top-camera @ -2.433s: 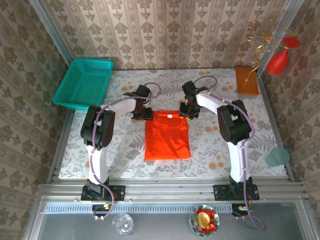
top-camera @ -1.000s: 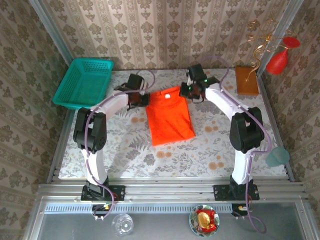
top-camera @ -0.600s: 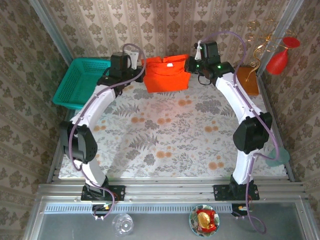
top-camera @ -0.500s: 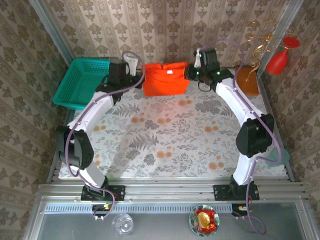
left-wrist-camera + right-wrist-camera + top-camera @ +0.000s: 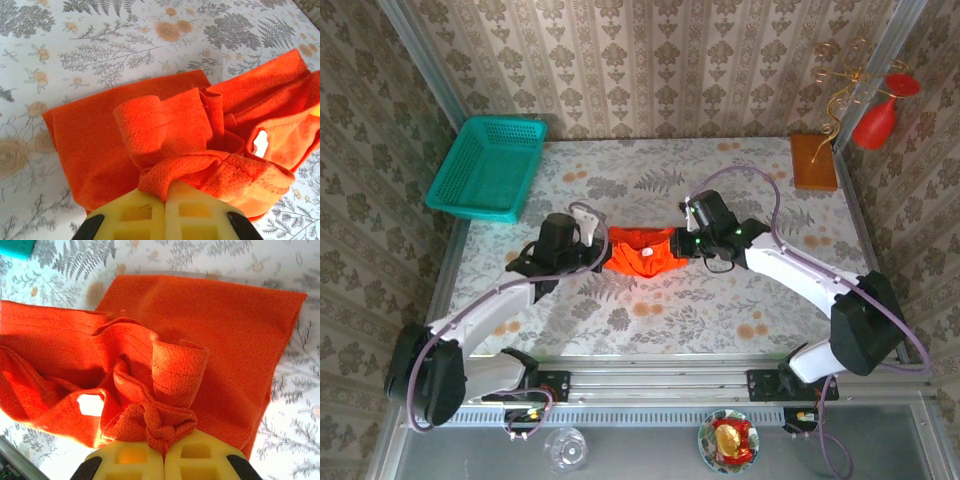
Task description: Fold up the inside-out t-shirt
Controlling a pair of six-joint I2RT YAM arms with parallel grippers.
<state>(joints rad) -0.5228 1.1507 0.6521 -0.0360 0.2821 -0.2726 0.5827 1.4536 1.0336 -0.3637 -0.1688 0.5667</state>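
The inside-out t-shirt (image 5: 645, 252) is a bright orange-red bundle on the floral table, a little nearer than the middle, and it hangs slack between my two grippers. My left gripper (image 5: 600, 250) is shut on its left end. In the left wrist view the yellow fingers (image 5: 137, 212) pinch a rolled edge of the t-shirt (image 5: 100, 135), and part of the cloth lies flat beneath. My right gripper (image 5: 686, 245) is shut on the right end. The right wrist view has a knot of cloth clamped at the gripper (image 5: 164, 455) and a flat layer of t-shirt (image 5: 225, 320) on the table.
A teal basket (image 5: 485, 165) stands at the back left. At the back right are a brown block (image 5: 813, 160), a red vase (image 5: 875, 120) and a gold wire ornament (image 5: 840, 95). Below the front rail sit a glass bowl (image 5: 565, 448) and a plate (image 5: 728, 440).
Both grippers, still shut on the shirt, lifted it from the table's middle up to the back wall. They have now swung it forward and down, so it lies bunched nearer the front.
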